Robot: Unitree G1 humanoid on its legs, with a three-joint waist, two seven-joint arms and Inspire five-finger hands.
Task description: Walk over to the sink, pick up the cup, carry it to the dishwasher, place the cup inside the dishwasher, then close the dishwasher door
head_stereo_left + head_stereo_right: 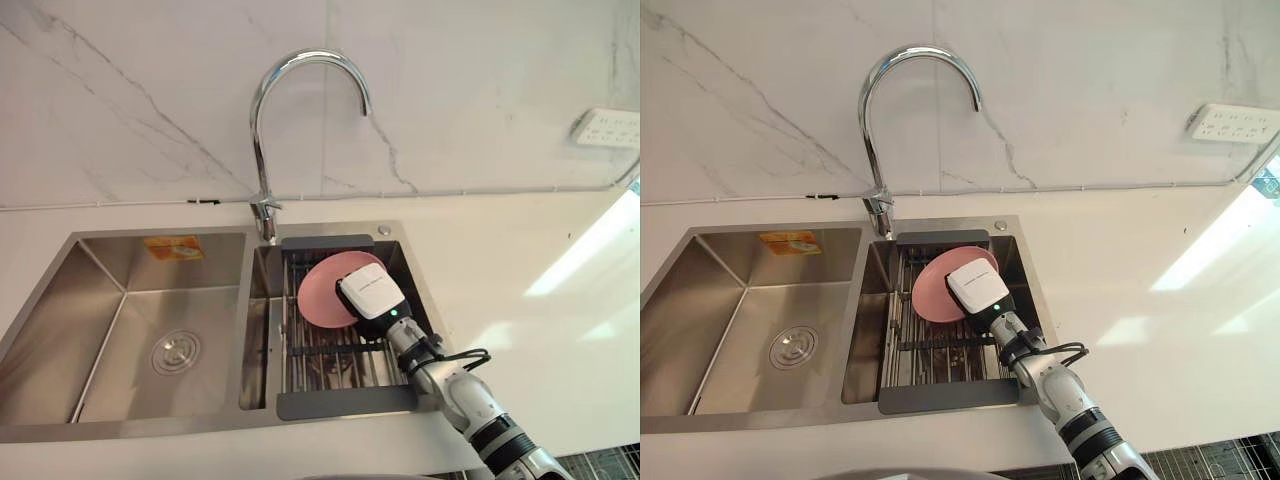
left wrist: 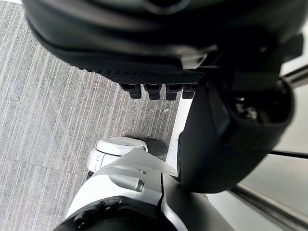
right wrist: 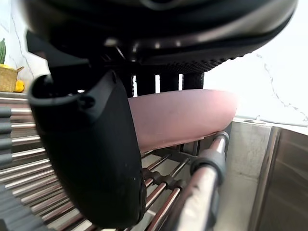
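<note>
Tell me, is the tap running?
Off. No water falls from the faucet onto the rack below it.

A chrome faucet (image 1: 265,212) rises from the white surface (image 1: 520,260), its spout arching toward 3 o'clock. A dark-framed rack (image 1: 340,403) of metal bars lies at 6 o'clock of its base, an orange sticker (image 1: 173,248) at 9 o'clock. A white socket (image 1: 608,127) sits on the marble wall (image 1: 120,90). A basket (image 3: 8,79) holds yellow fruit.
</note>
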